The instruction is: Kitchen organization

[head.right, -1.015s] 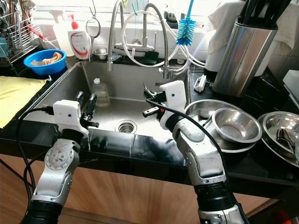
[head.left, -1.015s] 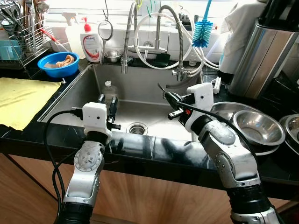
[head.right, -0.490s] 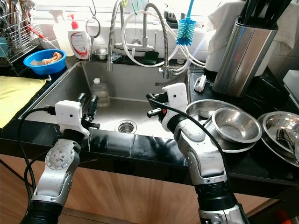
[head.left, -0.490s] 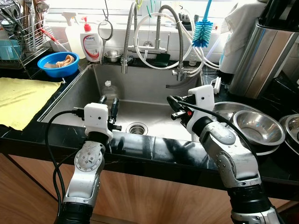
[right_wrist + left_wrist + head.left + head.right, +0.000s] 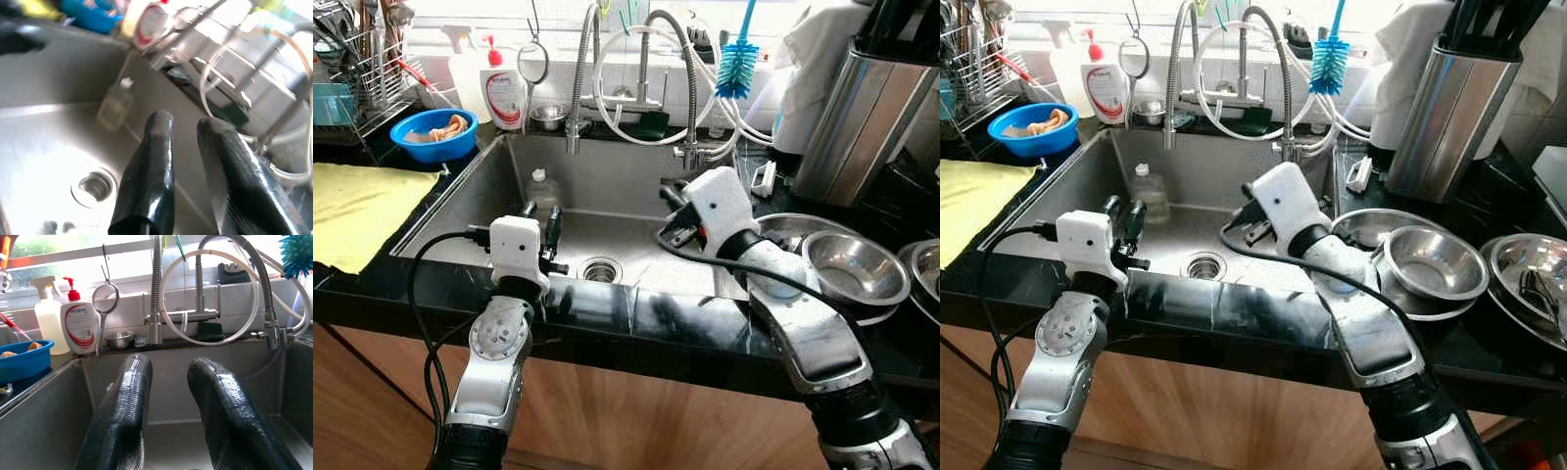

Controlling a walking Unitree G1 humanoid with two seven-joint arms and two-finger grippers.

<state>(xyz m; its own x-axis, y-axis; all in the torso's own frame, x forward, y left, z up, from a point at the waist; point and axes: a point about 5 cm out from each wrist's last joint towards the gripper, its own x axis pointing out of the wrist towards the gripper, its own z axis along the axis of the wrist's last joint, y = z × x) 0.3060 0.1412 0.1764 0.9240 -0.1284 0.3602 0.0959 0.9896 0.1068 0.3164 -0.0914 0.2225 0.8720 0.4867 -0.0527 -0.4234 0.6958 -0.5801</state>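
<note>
A small clear plastic bottle (image 5: 542, 192) stands in the stainless-steel sink (image 5: 607, 176) by its back-left wall. The left gripper (image 5: 539, 219) hovers just before it, fingers narrowly apart and empty — its wrist view hides the bottle. The right gripper (image 5: 188, 142) — blurred, slightly parted, empty — angles over the sink's right side, to the right of the round drain (image 5: 93, 186).

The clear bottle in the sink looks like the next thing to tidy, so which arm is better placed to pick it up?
Probably the left. The left gripper hovers over the sink's near edge right beside the clear bottle, fingers parted. The right gripper is farther across the basin.
</note>
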